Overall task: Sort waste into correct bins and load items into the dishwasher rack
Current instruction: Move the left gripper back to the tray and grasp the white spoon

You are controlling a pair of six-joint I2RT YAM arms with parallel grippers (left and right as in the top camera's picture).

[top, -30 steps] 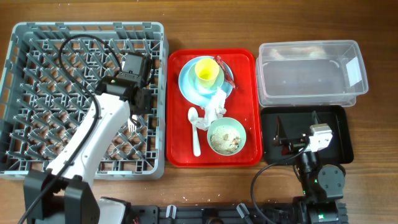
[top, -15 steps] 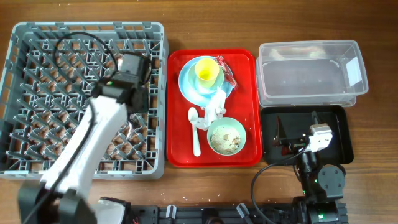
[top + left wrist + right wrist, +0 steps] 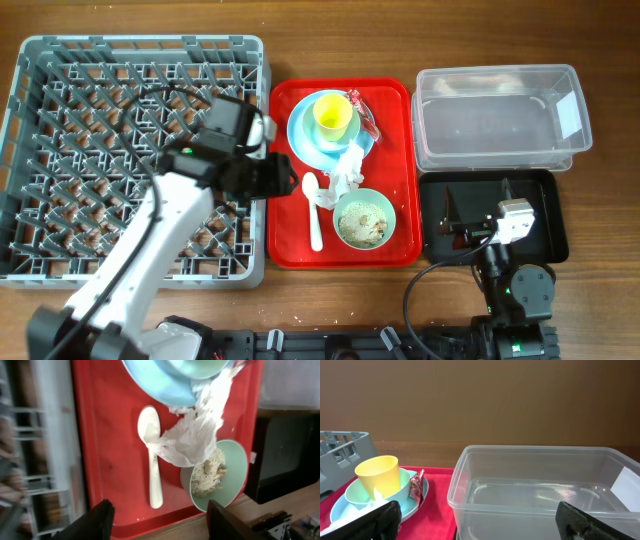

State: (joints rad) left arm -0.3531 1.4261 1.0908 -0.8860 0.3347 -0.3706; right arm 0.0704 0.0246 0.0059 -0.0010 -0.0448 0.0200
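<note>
The left gripper is hanging over the red tray, its fingers spread wide and gripping nothing. The white spoon is lying just below, beside the crumpled napkin and the green bowl of rice scraps. The right gripper is sitting over the black tray, wide open and empty, facing the clear tub.

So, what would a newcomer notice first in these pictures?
The bright red tray in the centre, holding a yellow cup on blue dishes and a green bowl of rice scraps. Left of it, the big grey rack, with the left end effector open by the white spoon.
</note>
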